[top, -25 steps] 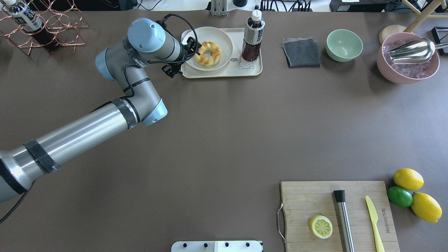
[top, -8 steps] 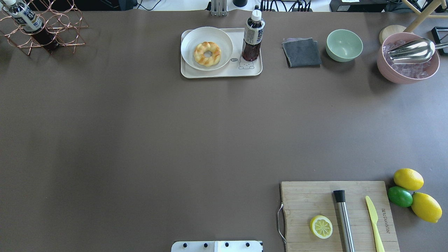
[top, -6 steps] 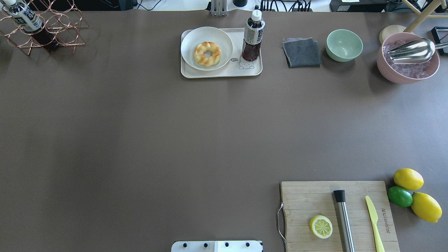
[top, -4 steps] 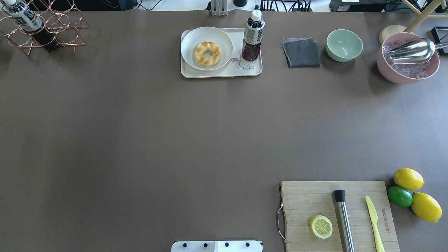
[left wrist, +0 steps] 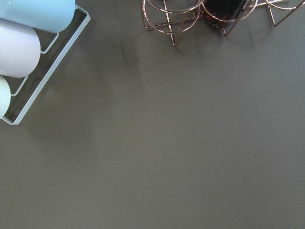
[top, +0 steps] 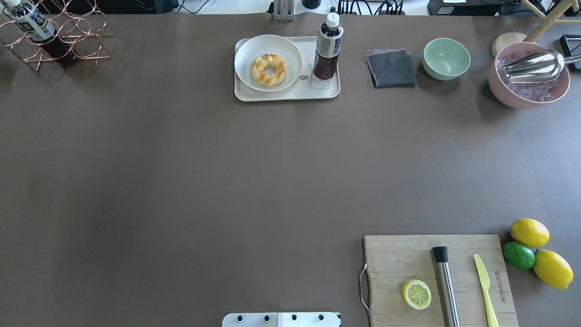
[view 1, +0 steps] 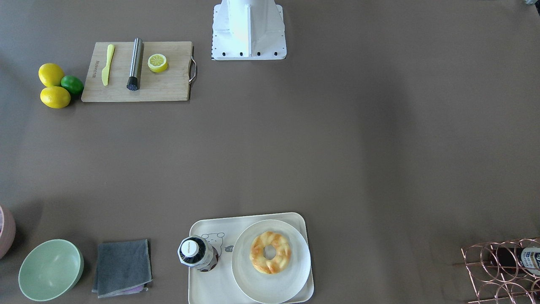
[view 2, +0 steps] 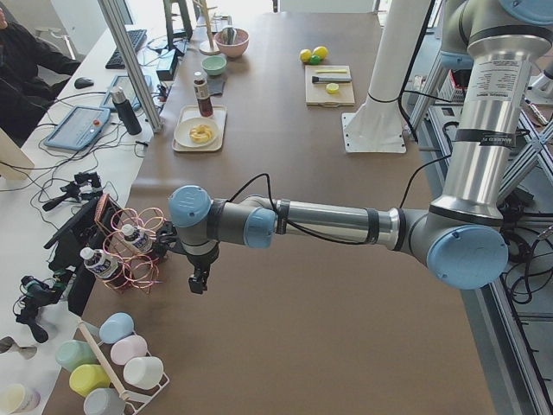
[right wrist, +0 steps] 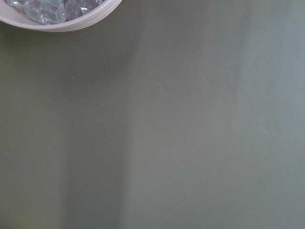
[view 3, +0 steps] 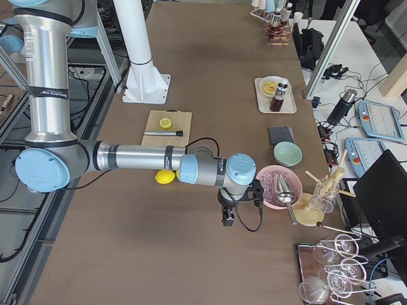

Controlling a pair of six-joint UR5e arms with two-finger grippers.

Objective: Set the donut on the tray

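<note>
Donut [top: 269, 69] on the round white plate [top: 258, 47], plate on the tray [top: 290, 94] beside the bottle [top: 328, 47]. Placing looks done to me.
I judge no step is left except parking the arms, and both are well apart from the tray. My left gripper [view 2: 199, 282] hangs over bare table near the copper rack [view 2: 130, 251], and my right gripper [view 3: 227, 218] near the pink ice bowl [view 3: 278, 187]. Neither touches anything I can see, and I cannot tell how far either is open.
</note>
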